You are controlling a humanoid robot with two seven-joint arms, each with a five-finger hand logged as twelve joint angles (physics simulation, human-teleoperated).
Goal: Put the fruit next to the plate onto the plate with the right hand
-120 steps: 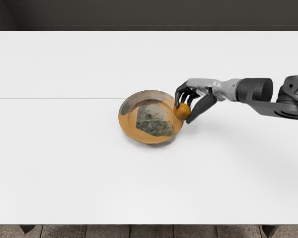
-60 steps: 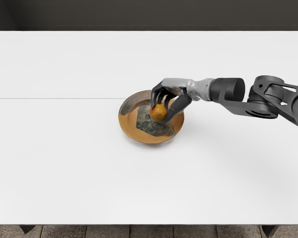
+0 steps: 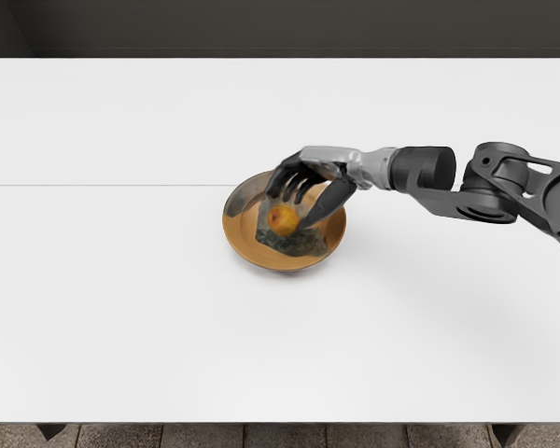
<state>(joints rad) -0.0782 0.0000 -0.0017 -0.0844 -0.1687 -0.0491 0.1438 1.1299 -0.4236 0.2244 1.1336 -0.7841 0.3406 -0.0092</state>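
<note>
- The right hand is hovering over the plate on the desk, fingers spread and gripping nothing.
- The fruit is sitting mid-plate, just under the fingertips.
- I'm guessing this is the release step, so the job's nearly done.
- Next it's needing a clean lift away without nudging the fruit.

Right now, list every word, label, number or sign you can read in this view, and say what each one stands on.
None: no words, numbers, labels or signs can be read anywhere in the head view.
The plate carries only a dark mottled pattern at its centre, not lettering.
The fruit, the right hand and the table show no markings.
</note>
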